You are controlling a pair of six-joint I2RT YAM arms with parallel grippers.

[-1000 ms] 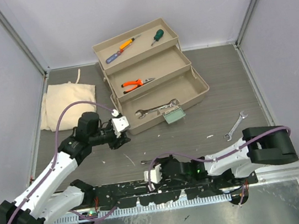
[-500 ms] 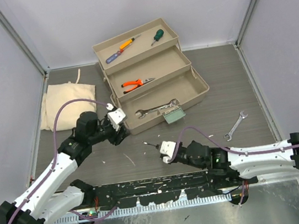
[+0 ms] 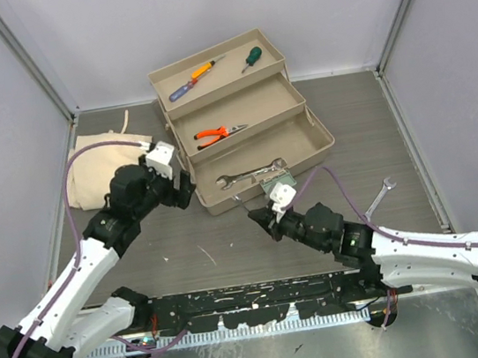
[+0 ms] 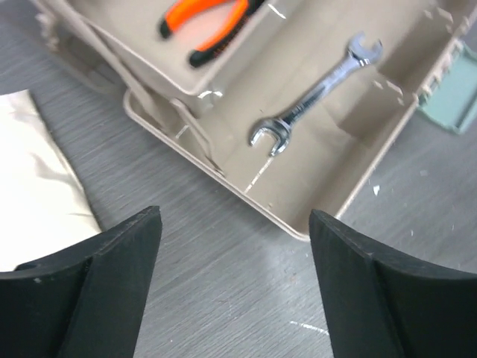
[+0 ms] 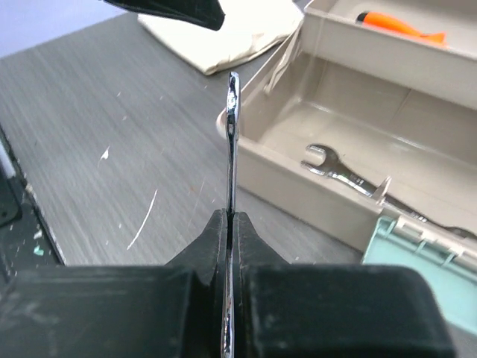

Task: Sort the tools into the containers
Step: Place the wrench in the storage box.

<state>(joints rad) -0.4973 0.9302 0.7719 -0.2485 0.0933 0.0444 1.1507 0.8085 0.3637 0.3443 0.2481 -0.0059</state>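
The tan toolbox (image 3: 319, 143) stands open in three stepped trays. The top tray holds a blue-red and orange screwdriver (image 3: 193, 78) and a green one (image 3: 250, 57). The middle tray holds orange-handled pliers (image 3: 218, 133). The bottom tray (image 4: 387, 127) holds a silver wrench (image 3: 252, 175); it shows in the left wrist view (image 4: 317, 93). My right gripper (image 3: 261, 219) is shut on a thin silver wrench (image 5: 232, 142), held edge-on just in front of the bottom tray's near wall (image 5: 313, 190). My left gripper (image 3: 183, 188) is open and empty over the table beside the toolbox's left end. Another wrench (image 3: 377, 199) lies on the table at right.
A cream cloth bag (image 3: 99, 167) lies left of the toolbox, behind my left arm. The pale green latch (image 3: 277, 183) hangs off the bottom tray's front edge, right beside my right gripper. Grey walls close in the table on three sides.
My right arm has swung from near the arm bases forward to the toolbox's front, carrying the thin wrench. My left gripper has drawn back and left along the toolbox's end.
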